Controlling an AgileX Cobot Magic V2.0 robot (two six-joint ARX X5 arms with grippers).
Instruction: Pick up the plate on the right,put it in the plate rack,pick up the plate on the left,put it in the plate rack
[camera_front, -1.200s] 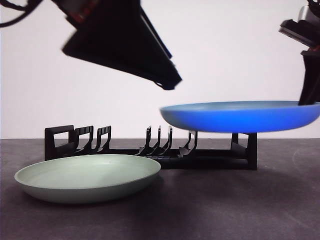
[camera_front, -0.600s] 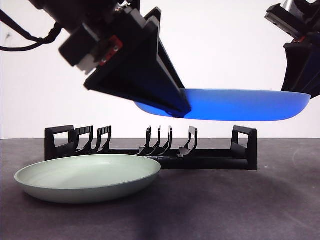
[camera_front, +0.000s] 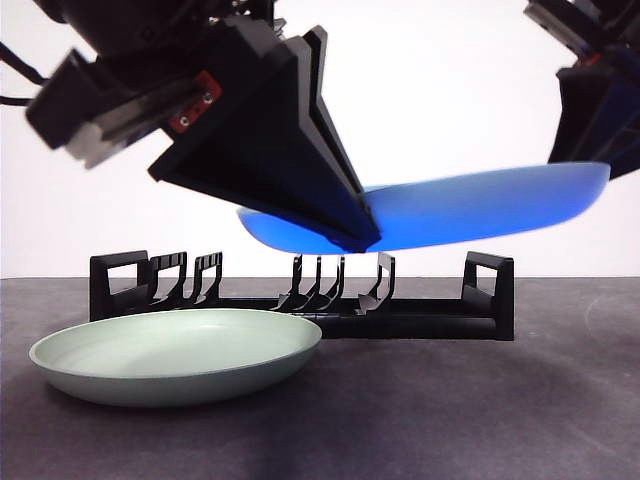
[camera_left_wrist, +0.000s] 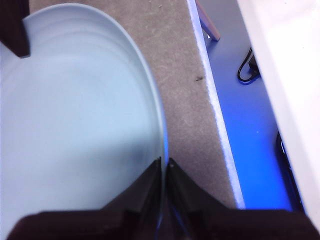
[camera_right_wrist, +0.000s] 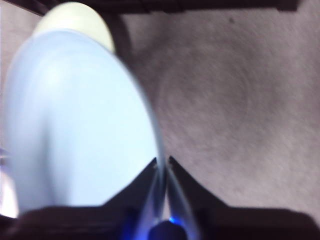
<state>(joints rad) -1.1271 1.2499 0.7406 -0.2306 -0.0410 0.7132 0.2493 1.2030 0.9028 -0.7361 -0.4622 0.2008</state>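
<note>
From the front I see a bright white wall behind, so the arms are dark shapes against it and the blue plate glows a little at its rim, while the green plate throws a soft shadow on the dark table. My right wrist view is blurred everywhere. The left wrist view is sharper, with the plate pale and washed out.

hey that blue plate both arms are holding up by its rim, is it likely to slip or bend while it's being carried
The blue plate probably stays stiff: its rim shows no sag though only the left tool and right tool pinch opposite edges. It looks smooth and glossy, so a thin edge grip could slip. It hangs tilted above the plate rack, so sliding seems plausible.
</note>
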